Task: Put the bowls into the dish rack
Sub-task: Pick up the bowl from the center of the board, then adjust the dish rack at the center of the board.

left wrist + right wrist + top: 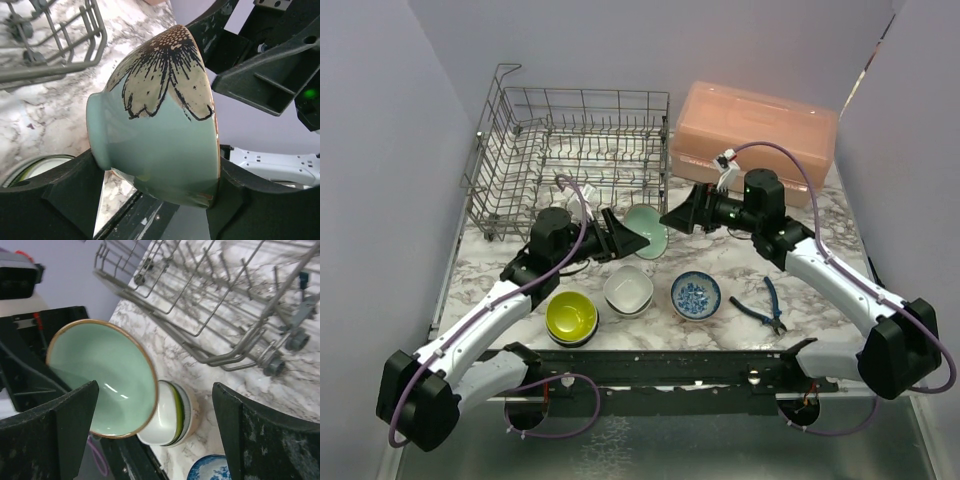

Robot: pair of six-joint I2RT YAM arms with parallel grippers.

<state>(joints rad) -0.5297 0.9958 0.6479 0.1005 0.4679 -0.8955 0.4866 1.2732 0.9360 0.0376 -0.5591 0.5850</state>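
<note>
Seen from above, the grey wire dish rack (575, 140) stands at the back left of the marble-patterned table (750, 260). Just in front of it, the left gripper (632, 238) clamps a glazed pale teal bowl (650, 228) on edge. The left wrist camera shows the bowl's smooth wall painted with a black-outlined flower, its foot and rim pinched between black fingers. In the right wrist view, the right gripper (155, 405) is spread wide beside the bowl's brown-edged rim, holding nothing.

The right gripper (156, 390) stands wide open. Between its fingers, close to one of them, a pale teal bowl (100, 377) is tipped on edge, hollow toward the claw. Stacked bowls (175, 415) sit just beyond, the dish rack (215, 295) farther ahead.
</note>
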